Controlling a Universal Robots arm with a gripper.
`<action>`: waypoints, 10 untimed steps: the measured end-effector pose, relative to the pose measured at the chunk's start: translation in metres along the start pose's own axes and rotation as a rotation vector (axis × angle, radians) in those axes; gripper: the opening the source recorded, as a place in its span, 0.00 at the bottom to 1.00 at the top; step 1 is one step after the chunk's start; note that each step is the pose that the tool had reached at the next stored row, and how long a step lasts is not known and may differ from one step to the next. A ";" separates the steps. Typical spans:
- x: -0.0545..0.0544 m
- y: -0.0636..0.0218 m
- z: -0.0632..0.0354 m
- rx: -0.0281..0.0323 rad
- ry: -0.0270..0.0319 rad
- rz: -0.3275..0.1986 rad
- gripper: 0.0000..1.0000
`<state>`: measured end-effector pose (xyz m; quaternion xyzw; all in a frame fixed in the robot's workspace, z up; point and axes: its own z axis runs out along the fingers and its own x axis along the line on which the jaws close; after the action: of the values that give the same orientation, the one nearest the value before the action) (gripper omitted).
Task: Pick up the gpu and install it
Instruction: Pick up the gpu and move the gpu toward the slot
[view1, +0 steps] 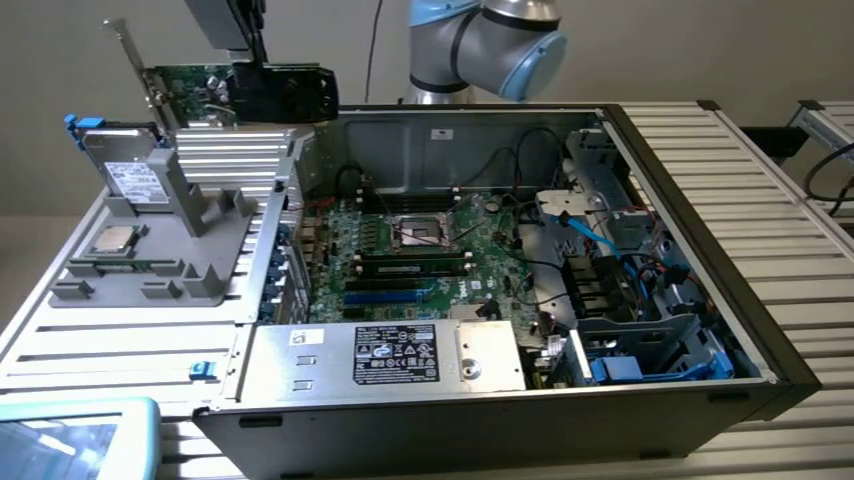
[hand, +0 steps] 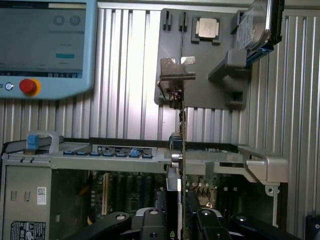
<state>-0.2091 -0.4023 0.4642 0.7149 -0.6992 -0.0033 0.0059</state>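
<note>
The gpu (view1: 227, 90) hangs in the air above the back left corner of the open computer case (view1: 694, 250), at the exterior view's upper left. Its green board and black cover face the camera, and its silver end bracket (view1: 130, 48) sticks up toward the exterior view's left. My gripper (view1: 248, 58) comes down from above and is shut on the card's upper edge. In the wrist view the gpu (hand: 181, 135) is edge-on between my fingers (hand: 150, 222), with its bracket (hand: 177, 69) at the far end. It is over the case's side rail (hand: 150, 159).
The green motherboard (view1: 414, 250) lies on the case floor, with the silver power supply (view1: 387, 355) in front of it. A grey holder (view1: 160, 240) beside the case carries a hard drive with blue clips (view1: 127, 165) and a processor chip (view1: 114, 238). A teach pendant (hand: 45, 45) lies nearby.
</note>
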 end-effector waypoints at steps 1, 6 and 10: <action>0.001 -0.0038 0.0003 0.0001 0.0000 0.000 0.27; 0.005 -0.0229 0.0019 0.0005 0.0000 0.000 0.27; 0.008 -0.0380 0.0031 0.0007 0.0000 0.000 0.27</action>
<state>-0.1710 -0.4091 0.4606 0.7150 -0.6991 -0.0030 0.0056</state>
